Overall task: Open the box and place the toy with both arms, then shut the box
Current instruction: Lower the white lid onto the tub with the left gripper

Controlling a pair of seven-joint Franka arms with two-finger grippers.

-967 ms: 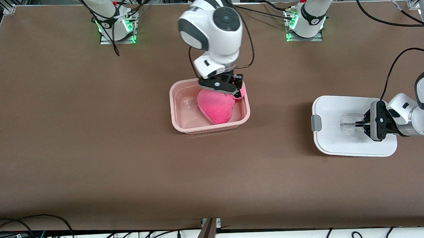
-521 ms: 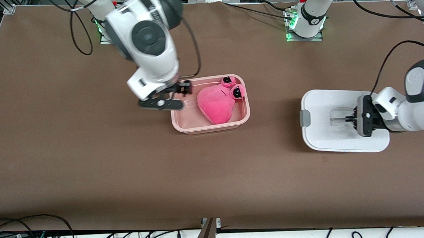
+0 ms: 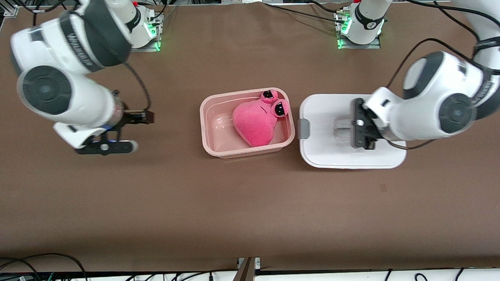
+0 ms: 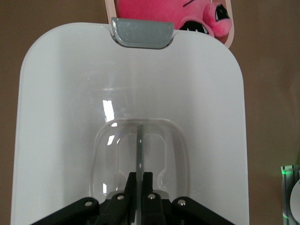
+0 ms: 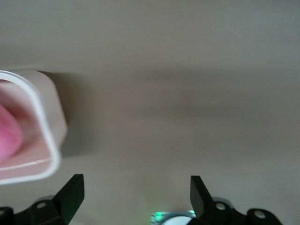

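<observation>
The pale-pink box (image 3: 208, 135) stands uncovered mid-table with the hot-pink toy (image 3: 255, 124) lying inside, its black-eyed stalks toward the robots' bases. My left gripper (image 3: 348, 129) is shut on the clear handle of the white lid (image 3: 325, 150) and holds it flat beside the box, toward the left arm's end. In the left wrist view the fingertips (image 4: 146, 177) pinch the handle's thin rib. There the lid (image 4: 61, 117) has its grey clip (image 4: 142, 33) at the box rim, by the toy (image 4: 187, 11). My right gripper (image 3: 127, 132) is open and holds nothing, over bare table toward the right arm's end.
The right wrist view shows the right gripper (image 5: 136, 185) over brown table with the box corner (image 5: 49, 126) beside it. Both arm bases (image 3: 358, 26) stand at the edge farthest from the front camera. Cables run along the edge nearest that camera.
The right gripper has left the toy in the box and swung away toward the right arm's end. The left gripper has carried the lid across the table up to the box.
</observation>
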